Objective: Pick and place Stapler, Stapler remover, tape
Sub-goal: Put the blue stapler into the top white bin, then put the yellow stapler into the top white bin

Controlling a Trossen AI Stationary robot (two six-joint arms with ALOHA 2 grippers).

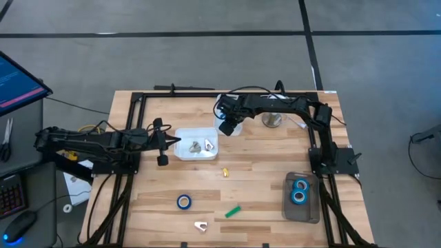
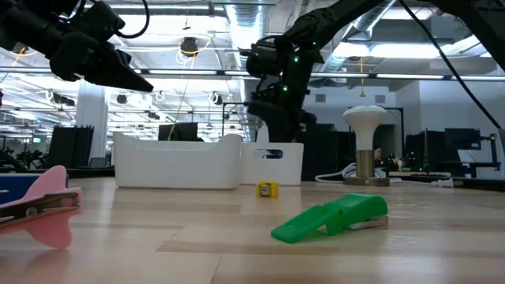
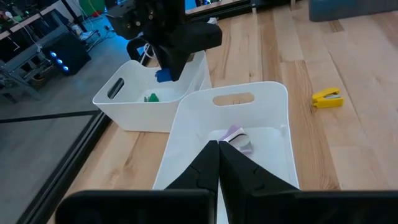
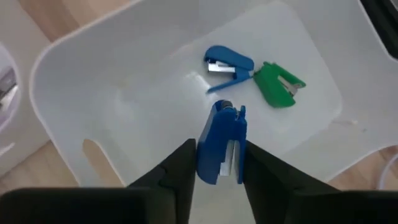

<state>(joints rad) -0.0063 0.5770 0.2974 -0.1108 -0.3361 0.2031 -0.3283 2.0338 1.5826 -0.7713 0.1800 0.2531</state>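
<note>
My right gripper (image 4: 219,152) hangs over the far white tub (image 1: 231,114) with a blue stapler (image 4: 222,140) between its fingers. On that tub's floor lie another blue stapler (image 4: 229,65) and a green one (image 4: 280,84). My left gripper (image 1: 165,141) is shut on nothing at the left rim of the nearer white tub (image 1: 195,153). That tub holds two stapler removers (image 1: 201,145). On the table lie a yellow stapler (image 1: 224,171), a blue tape roll (image 1: 184,201), a green stapler (image 1: 233,211) and a stapler remover (image 1: 200,225). My right gripper has the blue stapler's two long sides (image 4: 211,163) between its two fingers. The fingers slant steeply down from above and lie along the stapler. The stapler sticks out past the fingertips, clear of the tub's floor.
A grey bin (image 1: 302,213) at the near right holds two blue tape rolls (image 1: 299,191). A mushroom-shaped metal stand (image 1: 273,120) sits at the far right, behind the right arm. The loose things on the table lie between the tubs and the near edge.
</note>
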